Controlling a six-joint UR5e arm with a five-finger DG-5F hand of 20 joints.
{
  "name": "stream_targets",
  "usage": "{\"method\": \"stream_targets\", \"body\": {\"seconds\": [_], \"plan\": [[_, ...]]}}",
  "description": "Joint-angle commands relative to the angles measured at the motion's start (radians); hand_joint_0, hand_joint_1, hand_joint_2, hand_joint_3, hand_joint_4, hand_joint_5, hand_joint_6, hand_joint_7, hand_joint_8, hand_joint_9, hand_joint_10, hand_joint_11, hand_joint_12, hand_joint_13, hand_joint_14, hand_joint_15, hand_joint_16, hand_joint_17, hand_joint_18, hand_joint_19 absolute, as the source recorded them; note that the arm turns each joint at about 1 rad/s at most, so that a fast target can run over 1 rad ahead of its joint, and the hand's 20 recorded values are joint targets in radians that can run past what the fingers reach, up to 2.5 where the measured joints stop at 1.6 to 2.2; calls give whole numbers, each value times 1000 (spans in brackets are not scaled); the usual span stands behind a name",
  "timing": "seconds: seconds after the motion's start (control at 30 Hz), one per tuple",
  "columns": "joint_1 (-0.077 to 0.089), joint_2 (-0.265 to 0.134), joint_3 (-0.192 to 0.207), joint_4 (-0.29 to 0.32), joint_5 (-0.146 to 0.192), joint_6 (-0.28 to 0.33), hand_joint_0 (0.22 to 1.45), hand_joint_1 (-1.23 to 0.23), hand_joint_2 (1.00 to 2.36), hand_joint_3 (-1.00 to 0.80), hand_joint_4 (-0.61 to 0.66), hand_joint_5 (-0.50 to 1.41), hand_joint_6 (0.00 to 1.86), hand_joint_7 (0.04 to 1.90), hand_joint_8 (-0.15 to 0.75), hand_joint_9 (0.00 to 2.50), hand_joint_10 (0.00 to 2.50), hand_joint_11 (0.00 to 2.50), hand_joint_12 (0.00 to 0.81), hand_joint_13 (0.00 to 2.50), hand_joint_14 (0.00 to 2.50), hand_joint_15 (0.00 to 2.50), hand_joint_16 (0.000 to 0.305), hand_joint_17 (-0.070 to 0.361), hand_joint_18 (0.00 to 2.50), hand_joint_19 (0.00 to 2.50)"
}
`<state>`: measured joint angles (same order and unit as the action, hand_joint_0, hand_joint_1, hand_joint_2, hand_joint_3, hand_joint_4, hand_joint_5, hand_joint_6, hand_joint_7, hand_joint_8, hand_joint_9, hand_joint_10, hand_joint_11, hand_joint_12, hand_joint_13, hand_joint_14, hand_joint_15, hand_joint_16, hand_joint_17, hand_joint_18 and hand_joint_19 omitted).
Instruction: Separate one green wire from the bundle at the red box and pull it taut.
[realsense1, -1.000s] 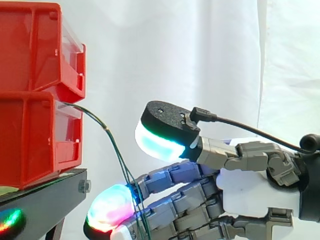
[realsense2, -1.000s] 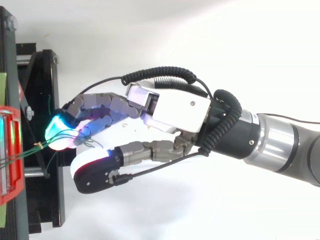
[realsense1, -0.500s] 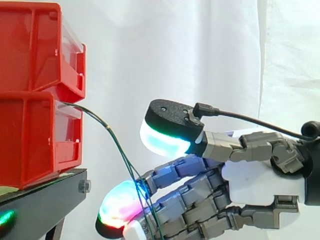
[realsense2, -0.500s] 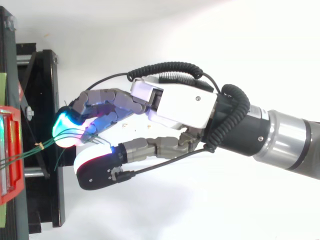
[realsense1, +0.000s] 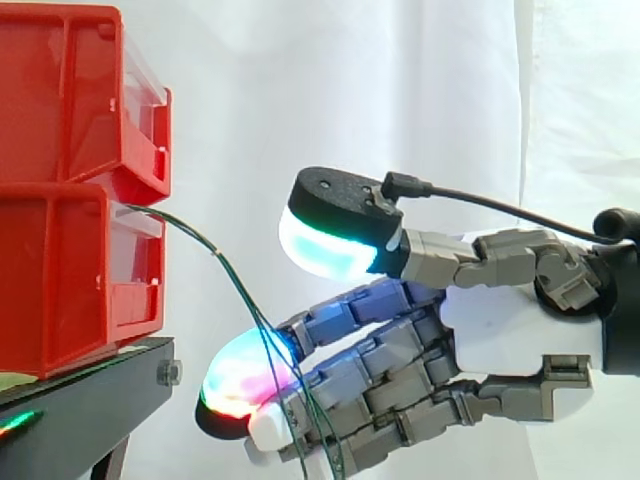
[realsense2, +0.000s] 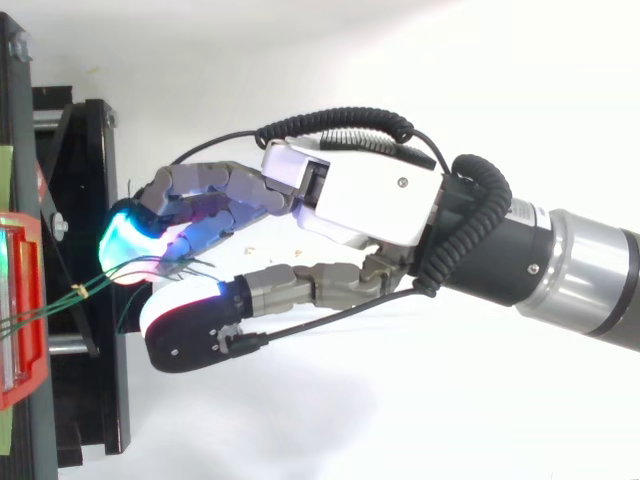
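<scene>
We see the hand (realsense1: 505, 350) nearly straight-fingered, thumb (realsense1: 335, 230) well apart above and clamping nothing, while the green wires (realsense1: 235, 291) slant from the lower red bin (realsense1: 70, 290), beyond the fingertips (realsense1: 238, 385), down across them, so we judge the pull runs palmward.

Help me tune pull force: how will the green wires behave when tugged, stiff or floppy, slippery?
Probably floppy: the green wires droop in a loose curve from the red bin to the hand. Likely very light, being so thin. They may tangle, since several strands run close together there.
</scene>
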<state>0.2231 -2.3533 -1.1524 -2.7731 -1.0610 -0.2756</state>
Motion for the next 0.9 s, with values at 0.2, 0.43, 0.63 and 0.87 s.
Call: {"method": "stream_targets", "body": {"seconds": [0.2,0.43,0.63,0.87], "plan": [[19,0,14,24,7,-65,589,-540,1003,-456,340,-104,503,1046,290,799,6,219,295,587,3,86,44,98,576,236],[27,0,14,58,9,-82,610,-565,1007,-413,268,-90,502,1219,291,810,6,238,294,591,2,99,43,97,583,243],[27,0,14,52,4,-60,622,-592,1011,-358,214,-98,556,1301,294,814,7,276,296,602,4,100,43,98,593,248],[27,0,16,50,3,-33,619,-591,1012,-342,211,-120,651,1185,295,819,7,298,296,603,4,108,44,98,601,253]]}}
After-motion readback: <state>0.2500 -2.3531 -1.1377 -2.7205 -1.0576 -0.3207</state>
